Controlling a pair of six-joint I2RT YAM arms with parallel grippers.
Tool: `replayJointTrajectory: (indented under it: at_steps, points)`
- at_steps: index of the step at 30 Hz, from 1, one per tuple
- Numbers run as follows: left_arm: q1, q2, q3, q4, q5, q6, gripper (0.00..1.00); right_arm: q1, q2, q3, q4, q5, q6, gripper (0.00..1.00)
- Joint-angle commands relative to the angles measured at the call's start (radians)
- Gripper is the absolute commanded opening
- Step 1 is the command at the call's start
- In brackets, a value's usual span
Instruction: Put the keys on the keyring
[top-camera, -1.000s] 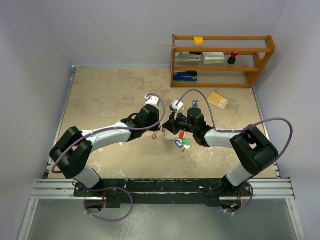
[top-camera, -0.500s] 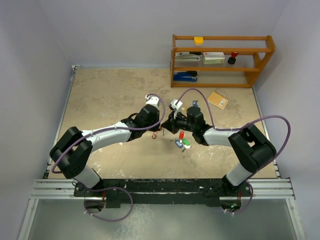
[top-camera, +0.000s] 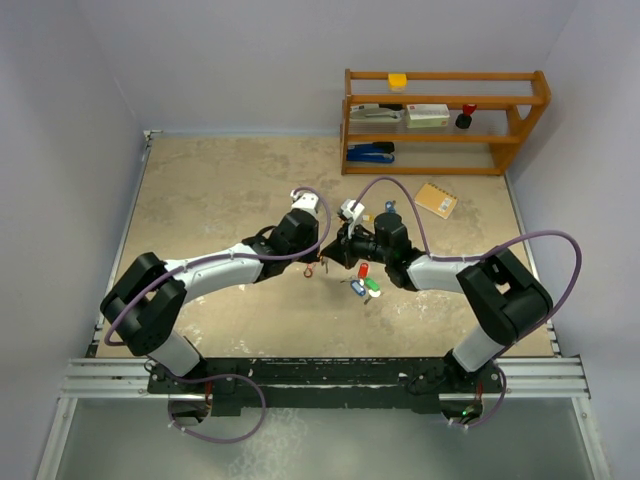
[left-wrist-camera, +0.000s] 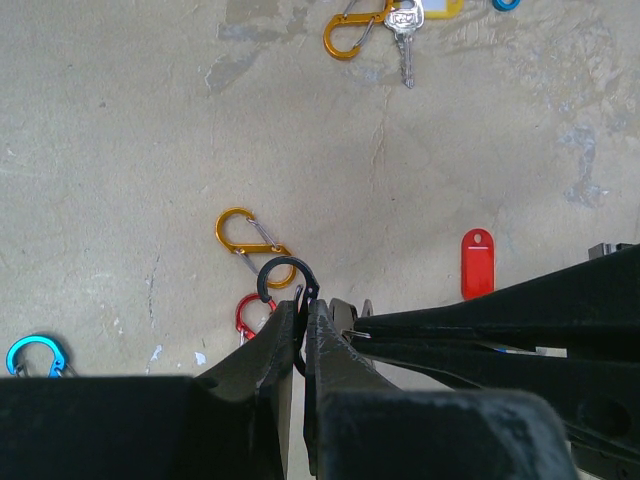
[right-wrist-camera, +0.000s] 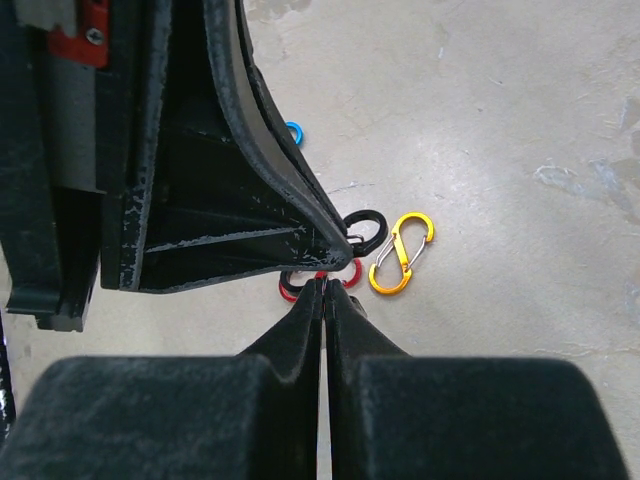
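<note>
Red key tag (left-wrist-camera: 477, 263) lying flat, left claw (left-wrist-camera: 303, 300) pinching black ring (left-wrist-camera: 288, 272), right claw (right-wrist-camera: 325, 288) closed, contents unclear.

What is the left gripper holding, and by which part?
A black clip, pinched by its lower end between the left gripper's fingertips; its upper loop sticks out free.

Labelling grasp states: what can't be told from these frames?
- Right wrist: whether the right gripper holds anything; its shut fingertips hide the gap.
- Left wrist: lower part of the black clip, buried between the fingers of the left gripper; red clip half behind them.
- Left wrist: yellow tag, cut by the top edge.
- Top external: keys too small to count.
</note>
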Motion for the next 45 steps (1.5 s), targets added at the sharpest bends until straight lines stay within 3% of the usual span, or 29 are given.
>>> replayJointTrajectory:
  at_steps: [1,15,28,35,36,43,45]
  points:
    - [0.005,-0.010,0.026,0.060,0.032,0.038,0.00,0.002,-0.007,0.039,0.035,-0.067,-0.009,0.00]
    - [0.005,-0.028,0.003,0.094,0.105,0.108,0.00,0.002,0.007,0.056,0.016,-0.071,0.003,0.00]
    - [0.029,-0.051,0.015,-0.039,-0.126,0.038,0.00,0.002,-0.024,0.055,-0.083,0.150,0.035,0.00]
    - [0.053,-0.084,-0.005,-0.040,-0.148,0.020,0.00,0.002,0.006,0.078,-0.158,0.241,0.061,0.00]
    - [0.052,-0.081,-0.006,-0.040,-0.147,0.019,0.00,0.002,0.011,0.083,-0.168,0.253,0.068,0.01]
    - [0.056,-0.069,-0.007,-0.034,-0.142,0.016,0.00,0.001,0.026,0.099,-0.226,0.325,0.086,0.34]
    - [0.055,-0.068,-0.008,-0.032,-0.142,0.016,0.00,0.000,0.024,0.098,-0.228,0.335,0.089,0.37]
